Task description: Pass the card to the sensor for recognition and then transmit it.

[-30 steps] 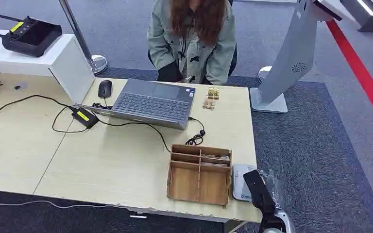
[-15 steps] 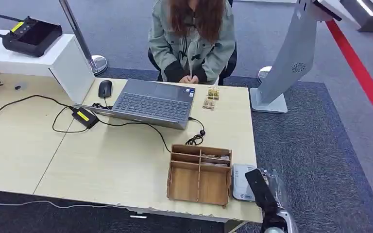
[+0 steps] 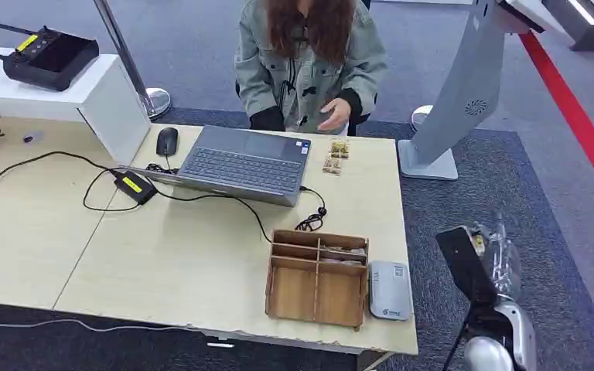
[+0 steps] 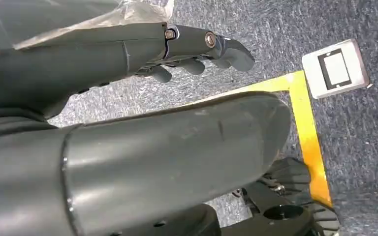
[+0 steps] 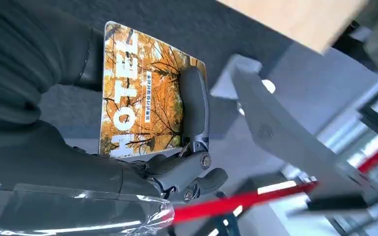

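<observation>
My right hand (image 5: 177, 162) holds the card (image 5: 145, 93), an orange autumn-leaf card with "HOTEL" printed on it; one dark finger lies across its printed face and the thumb sits behind it, so the card is pinched flat between them. In the head view that same hand (image 3: 483, 267) is raised off the right edge of the table (image 3: 162, 255), over the grey carpet, and the card (image 3: 464, 263) shows there as a dark slab tilted up from my wrist. It is apart from the table and touches nothing but my fingers.

The sensor (image 3: 390, 290), a small grey-white pad, lies flat at the table's near right corner, just beside the right wall of the wooden compartment box (image 3: 319, 277). My card-holding hand is to the right of it, not above it.

My left hand (image 4: 197, 46) hangs over carpet with yellow tape on the floor; its fingers are loosely curled and apart, with nothing in them.

Near the far edge of the table an open laptop (image 3: 244, 164) sits with a mouse (image 3: 167, 141) at its left. A person (image 3: 307, 58) in a pale green jacket sits behind that far edge, one hand lifted above it.
</observation>
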Controlling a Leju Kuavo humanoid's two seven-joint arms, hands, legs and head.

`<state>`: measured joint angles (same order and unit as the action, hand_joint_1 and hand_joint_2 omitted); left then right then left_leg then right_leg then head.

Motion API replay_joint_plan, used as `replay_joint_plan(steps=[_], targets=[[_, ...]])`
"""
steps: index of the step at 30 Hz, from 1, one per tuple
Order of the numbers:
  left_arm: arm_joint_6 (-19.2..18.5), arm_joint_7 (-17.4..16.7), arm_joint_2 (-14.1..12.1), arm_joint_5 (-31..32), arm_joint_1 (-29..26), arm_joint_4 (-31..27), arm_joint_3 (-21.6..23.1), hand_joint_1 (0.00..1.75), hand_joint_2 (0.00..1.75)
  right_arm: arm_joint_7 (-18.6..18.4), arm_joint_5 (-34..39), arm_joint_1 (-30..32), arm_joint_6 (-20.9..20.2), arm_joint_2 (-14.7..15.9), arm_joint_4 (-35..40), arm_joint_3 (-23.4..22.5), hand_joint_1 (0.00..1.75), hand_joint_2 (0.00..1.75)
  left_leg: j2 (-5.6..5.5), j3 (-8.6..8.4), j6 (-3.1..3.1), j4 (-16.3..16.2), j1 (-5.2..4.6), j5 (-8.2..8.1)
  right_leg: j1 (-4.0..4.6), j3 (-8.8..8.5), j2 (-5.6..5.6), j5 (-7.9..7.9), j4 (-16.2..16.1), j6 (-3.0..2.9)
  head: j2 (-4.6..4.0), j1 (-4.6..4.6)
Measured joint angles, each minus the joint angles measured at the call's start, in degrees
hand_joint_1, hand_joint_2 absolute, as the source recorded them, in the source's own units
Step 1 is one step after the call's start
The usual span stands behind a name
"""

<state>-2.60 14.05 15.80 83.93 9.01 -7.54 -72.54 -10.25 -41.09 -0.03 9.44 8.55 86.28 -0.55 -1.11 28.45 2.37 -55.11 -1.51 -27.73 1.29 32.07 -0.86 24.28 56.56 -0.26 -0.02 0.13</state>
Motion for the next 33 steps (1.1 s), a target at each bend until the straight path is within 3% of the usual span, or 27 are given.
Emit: replay_joint_plan(steps=[8,13,18,24,33], targets=[[-0.4,-0.2,0.0,2.4,0.0,0.0,0.2,0.0,0.0,-5.2,-3.6,-9.7,-4.8,0.2,11.7,2.2,1.75,1.75,0.01,0.0,-0.05,0.0,0.01,0.09,0.01,-0.02,0.0,-0.07,0.0,-0.05,0.0,0.02],[-1.0,-0.1,0.2,3.1,0.1,0.0,1.2,0.0,0.0,-5.9,2.4,-17.5,-5.0,-1.4,12.3,6.4,1.75,1.75,0.0,-0.01,-0.09,0.0,0.02,0.12,0.02,-0.02,-0.01,-0.08,0.1,-0.06,0.0,0.02],[-1.2,0.1,0.6,3.3,0.1,0.0,2.3,0.0,0.0,-5.6,6.1,-23.9,-2.2,-3.0,7.8,11.9,1.75,1.75,-0.03,0.0,-0.09,0.0,0.04,0.13,0.02,-0.03,0.01,-0.08,0.1,-0.07,0.0,0.02],[-1.7,0.4,0.9,3.4,0.2,0.0,3.2,0.0,0.0,-2.7,7.6,-28.7,1.1,-6.2,-1.1,18.2,1.75,1.75,-0.06,-0.01,-0.1,0.0,0.04,0.13,0.03,0.02,0.04,-0.08,0.1,-0.07,0.0,0.04],[-2.0,0.5,1.0,3.4,0.2,0.0,4.3,0.0,0.0,-1.6,7.9,-30.8,2.1,-9.7,-9.7,23.8,1.75,1.75,-0.08,0.02,-0.1,0.0,0.06,0.12,0.05,0.05,0.05,-0.07,0.1,-0.07,0.0,0.04]])
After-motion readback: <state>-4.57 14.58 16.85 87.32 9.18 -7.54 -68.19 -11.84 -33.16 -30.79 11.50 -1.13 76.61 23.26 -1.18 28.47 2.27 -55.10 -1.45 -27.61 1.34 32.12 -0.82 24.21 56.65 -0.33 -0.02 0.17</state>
